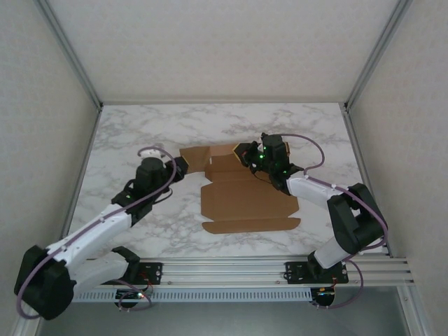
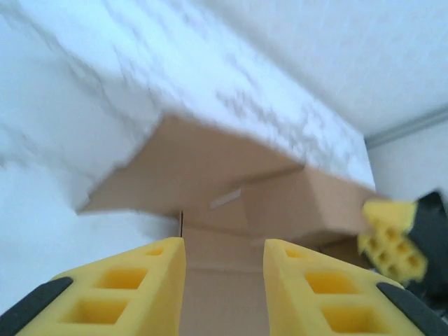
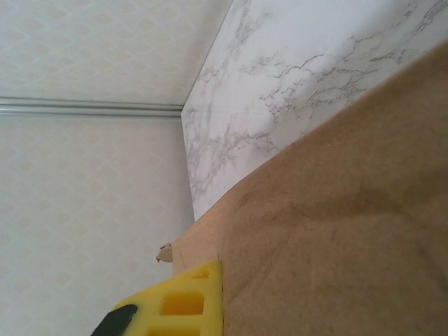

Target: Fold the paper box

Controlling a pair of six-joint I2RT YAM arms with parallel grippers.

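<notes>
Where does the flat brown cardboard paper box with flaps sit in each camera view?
Top external: the brown cardboard paper box lies at centre, between the two arms.
Left wrist: the paper box runs across the middle, down to the bottom edge.
Right wrist: the paper box takes up the lower right.
Shared landmark: the white marbled table top beyond the cardboard's edge.

Lab test booth: marble-look table w/ alu-framed wall panels.
</notes>
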